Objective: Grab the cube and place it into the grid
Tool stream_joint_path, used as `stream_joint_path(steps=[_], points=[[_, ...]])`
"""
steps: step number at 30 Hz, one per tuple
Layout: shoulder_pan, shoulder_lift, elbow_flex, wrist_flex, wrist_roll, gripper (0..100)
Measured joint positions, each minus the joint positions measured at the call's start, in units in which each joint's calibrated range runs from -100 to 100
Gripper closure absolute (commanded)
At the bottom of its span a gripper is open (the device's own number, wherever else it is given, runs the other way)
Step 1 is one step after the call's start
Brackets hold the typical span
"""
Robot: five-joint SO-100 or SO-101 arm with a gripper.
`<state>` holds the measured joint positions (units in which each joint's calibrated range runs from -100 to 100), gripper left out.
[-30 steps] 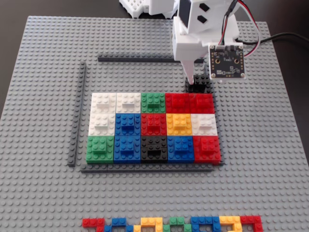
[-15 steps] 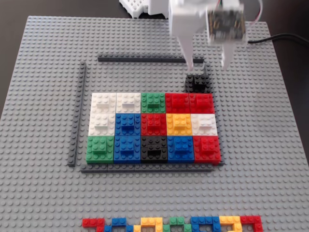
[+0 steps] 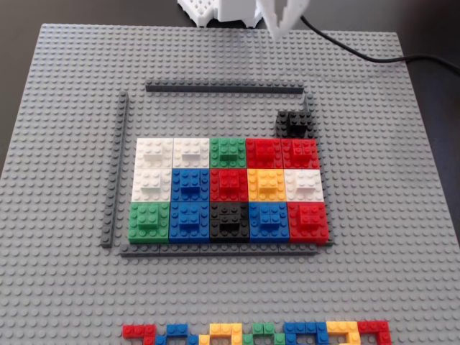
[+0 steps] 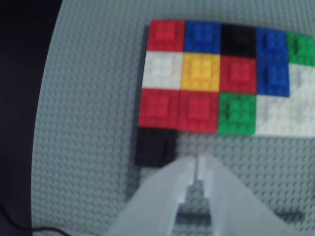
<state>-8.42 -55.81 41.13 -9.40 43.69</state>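
Note:
The cube [image 3: 295, 123] is a small black studded block. It stands on the baseplate inside the far right corner of the grid's dark-grey frame [image 3: 223, 88], touching the far edge of the red square [image 3: 300, 152]. My white gripper [image 3: 279, 30] hangs above the far edge of the plate, apart from the cube. In the wrist view the gripper [image 4: 198, 158] has its fingertips together and holds nothing. There the cube [image 4: 155, 146] lies just left of the tips, below the red squares [image 4: 158, 107].
The big light-grey baseplate [image 3: 402, 215] covers the table. A strip of small mixed-colour bricks [image 3: 255, 333] lies at its near edge. A flat black square [image 3: 230, 221] sits in the grid's near row. A black cable [image 3: 374, 54] runs off at the far right.

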Motion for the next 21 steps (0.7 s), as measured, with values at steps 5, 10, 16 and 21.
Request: stream_joint_path(steps=[5, 10, 16, 21], points=[[2.8, -13.5, 9.4, -2.9, 1.0, 100], [4.7, -27.1, 18.3, -5.7, 0.6, 100], [7.5, -40.1, 29.0, -9.6, 0.6, 100], [8.8, -42.1, 34.6, -11.7, -0.1, 100]])
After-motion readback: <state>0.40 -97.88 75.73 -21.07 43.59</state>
